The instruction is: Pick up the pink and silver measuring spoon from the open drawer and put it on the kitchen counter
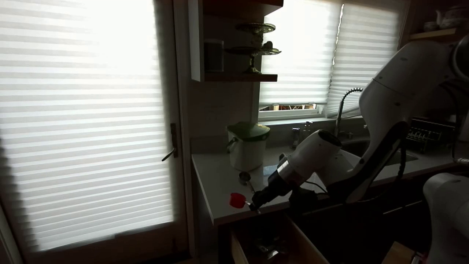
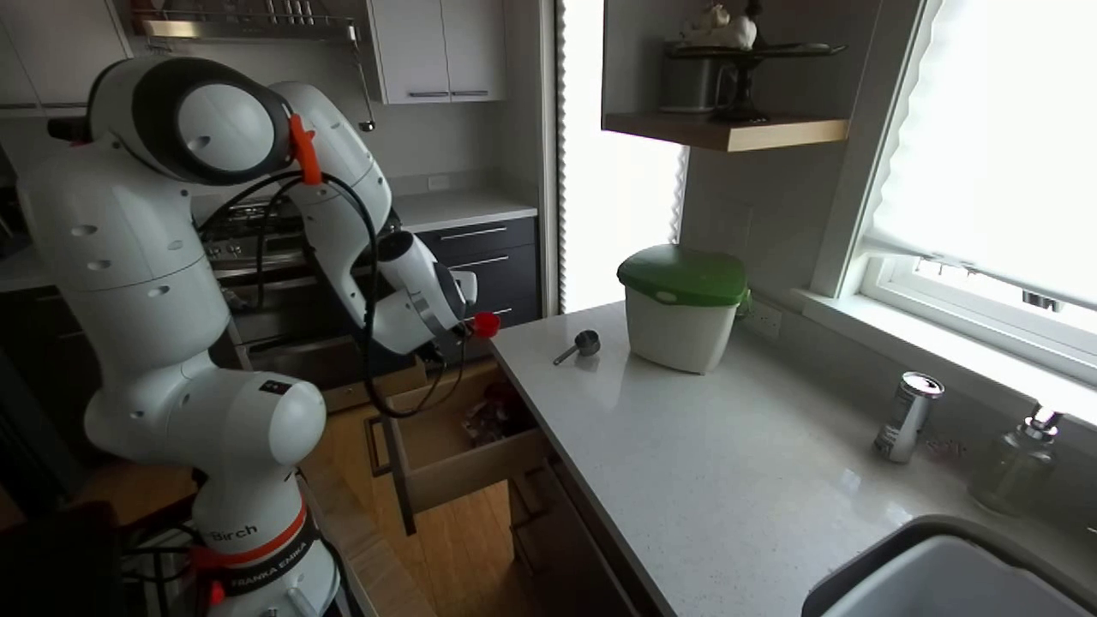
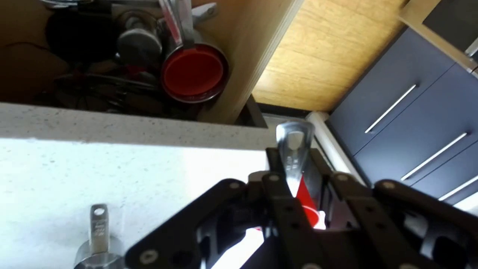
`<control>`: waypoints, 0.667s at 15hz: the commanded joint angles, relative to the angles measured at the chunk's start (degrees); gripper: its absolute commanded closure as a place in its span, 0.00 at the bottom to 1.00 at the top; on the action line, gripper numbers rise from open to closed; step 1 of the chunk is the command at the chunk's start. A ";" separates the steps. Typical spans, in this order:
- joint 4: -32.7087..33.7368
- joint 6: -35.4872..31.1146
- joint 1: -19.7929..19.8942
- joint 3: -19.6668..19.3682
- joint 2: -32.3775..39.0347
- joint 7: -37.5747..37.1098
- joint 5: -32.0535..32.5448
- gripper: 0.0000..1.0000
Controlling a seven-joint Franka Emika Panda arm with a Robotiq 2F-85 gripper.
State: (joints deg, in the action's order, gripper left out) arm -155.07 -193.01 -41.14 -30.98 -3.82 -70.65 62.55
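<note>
The measuring spoon has a red cup in both exterior views [image 1: 237, 200] [image 2: 486, 324] and a silver handle in the wrist view [image 3: 294, 164]. My gripper [image 1: 253, 204] is shut on the handle; it also shows in the wrist view [image 3: 297, 154], where the handle's holed end sticks out between the fingertips. The red cup, partly hidden behind the fingers, points away from the arm. The spoon is at the front corner of the kitchen counter [image 2: 686, 480]; it does not touch it. The drawer [image 2: 476, 470] stands open below the counter, with utensils inside.
A steel measuring scoop [image 2: 587, 343] lies on the counter near a pale bin with a green lid [image 2: 684, 296]. A can [image 2: 908, 417] and a soap bottle [image 2: 1016, 467] stand by the sink [image 2: 934, 524]. A red-bottomed cup [image 3: 194, 73] lies in the drawer.
</note>
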 commanded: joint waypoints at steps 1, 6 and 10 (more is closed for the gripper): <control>2.79 12.04 0.12 1.16 -5.56 -4.40 -4.10 0.95; 12.48 27.36 2.78 9.08 -3.41 -8.35 -9.01 0.95; 19.19 33.33 2.47 11.72 1.18 -13.57 -6.71 0.95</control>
State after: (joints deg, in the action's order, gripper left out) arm -140.65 -163.02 -38.38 -20.72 -7.08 -79.85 54.62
